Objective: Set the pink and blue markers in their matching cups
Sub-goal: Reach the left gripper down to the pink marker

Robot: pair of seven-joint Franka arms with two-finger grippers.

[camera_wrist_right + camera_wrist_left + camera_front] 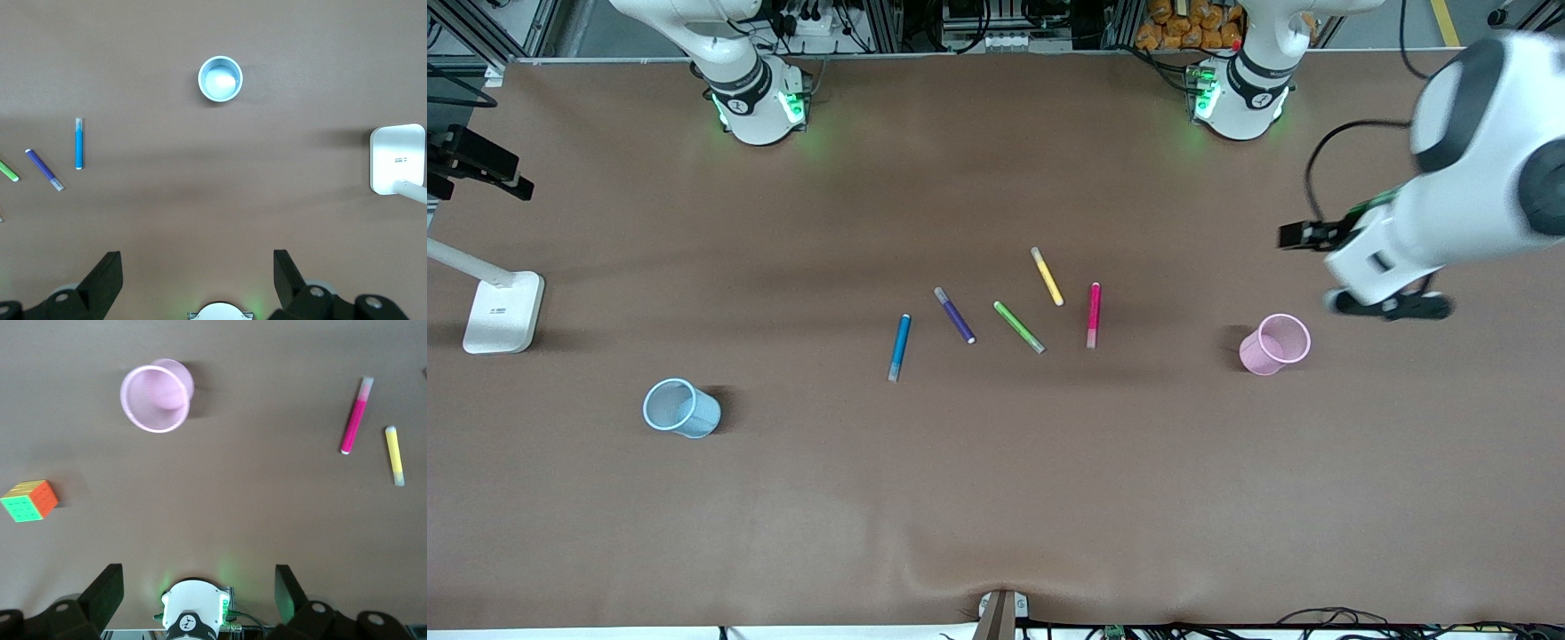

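Observation:
The pink marker lies flat mid-table, at the left arm's end of a row of markers. The blue marker lies at the row's other end. Upright toward the left arm's end of the table stands the pink cup. The blue cup stands toward the right arm's end, nearer the front camera. My left gripper hangs open and empty in the air beside the pink cup. My right gripper is open and empty high over the table; it shows also at the far left edge of the front view.
Between the two task markers lie a purple marker, a green marker and a yellow marker. A colourful puzzle cube sits near the pink cup. A white lamp base stands at the right arm's end.

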